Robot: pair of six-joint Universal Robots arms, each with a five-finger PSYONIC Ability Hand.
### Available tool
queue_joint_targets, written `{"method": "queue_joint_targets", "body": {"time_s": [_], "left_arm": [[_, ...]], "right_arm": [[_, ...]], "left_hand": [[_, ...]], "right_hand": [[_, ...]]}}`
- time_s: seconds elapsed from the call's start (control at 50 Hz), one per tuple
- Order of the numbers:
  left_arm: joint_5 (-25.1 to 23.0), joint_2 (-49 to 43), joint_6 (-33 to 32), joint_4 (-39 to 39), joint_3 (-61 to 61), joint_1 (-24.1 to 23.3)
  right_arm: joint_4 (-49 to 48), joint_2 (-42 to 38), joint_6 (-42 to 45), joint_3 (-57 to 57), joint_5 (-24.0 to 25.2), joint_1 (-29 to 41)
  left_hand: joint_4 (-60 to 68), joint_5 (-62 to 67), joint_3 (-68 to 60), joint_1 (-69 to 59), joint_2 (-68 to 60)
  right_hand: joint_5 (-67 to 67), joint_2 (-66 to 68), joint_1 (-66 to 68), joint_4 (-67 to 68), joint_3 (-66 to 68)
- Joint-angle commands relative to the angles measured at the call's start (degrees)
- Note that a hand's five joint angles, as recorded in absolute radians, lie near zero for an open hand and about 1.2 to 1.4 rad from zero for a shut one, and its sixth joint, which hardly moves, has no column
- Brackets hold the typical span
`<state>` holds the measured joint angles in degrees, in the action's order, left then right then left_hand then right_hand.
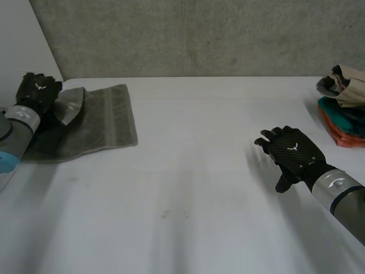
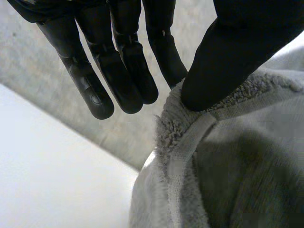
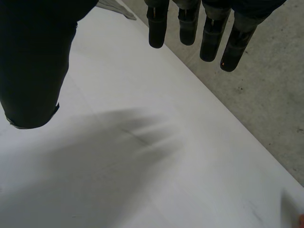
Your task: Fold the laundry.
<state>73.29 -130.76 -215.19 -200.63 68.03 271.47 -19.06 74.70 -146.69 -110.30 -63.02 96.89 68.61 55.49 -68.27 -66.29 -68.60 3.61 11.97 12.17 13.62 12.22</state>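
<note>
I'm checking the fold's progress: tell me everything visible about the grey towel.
The grey towel is looped terry with a flat hemmed border and a woven band near one end. It lies mostly flat on the white table, at its far left. One corner is lifted and turned over the cloth, pinched at its hem by the left hand, thumb against straight fingers.

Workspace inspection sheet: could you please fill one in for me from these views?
Surface: white table, a few faint marks near the middle.
Job's things: grey towel spread at the left, one corner raised; pile of clothes at the right edge, beige on top of teal and orange.
Clutter: nothing seen.
Hands: left hand pinches the towel's raised corner between thumb and fingers; right hand open, above bare table, holding nothing.
Cables: nothing seen.
Surroundings: concrete wall behind the table; white panel at the far left.
</note>
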Motion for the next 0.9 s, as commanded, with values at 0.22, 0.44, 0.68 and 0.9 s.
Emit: {"method": "queue_joint_targets", "body": {"time_s": [0.22, 0.44, 0.68, 0.9], "left_arm": [[0.6, 8.9, 19.1, 0.5, -4.2, -37.7], [1.8, -6.2, 18.9, -7.3, -6.5, -51.3], [9.7, 4.9, 18.4, -7.1, 1.7, -47.7], [7.7, 12.3, 17.4, 1.1, 9.3, -22.5]], "right_arm": [[-0.1, 0.3, -2.2, 2.7, -9.1, -2.4], [-0.1, 0.4, -6.6, 4.0, -10.9, -4.4], [1.4, 0.5, -6.3, 4.9, -11.9, -5.3], [24.7, 2.1, -4.7, 7.6, -12.0, -0.9]], "left_hand": [[11.4, 14.5, -11.7, -13.7, -11.4], [-30.8, -27.6, 30.4, 28.4, 30.8], [-56.9, -53.8, 56.5, 54.6, 56.9], [-50.5, -47.4, 50.2, 48.2, 50.5]], "right_hand": [[-3.6, -2.0, -2.2, -3.6, -2.2], [-3.6, -2.0, -2.2, -3.6, -2.2], [-3.6, -2.0, -2.2, -3.6, -2.2], [-3.6, -2.0, -2.2, -3.6, -2.2]]}}
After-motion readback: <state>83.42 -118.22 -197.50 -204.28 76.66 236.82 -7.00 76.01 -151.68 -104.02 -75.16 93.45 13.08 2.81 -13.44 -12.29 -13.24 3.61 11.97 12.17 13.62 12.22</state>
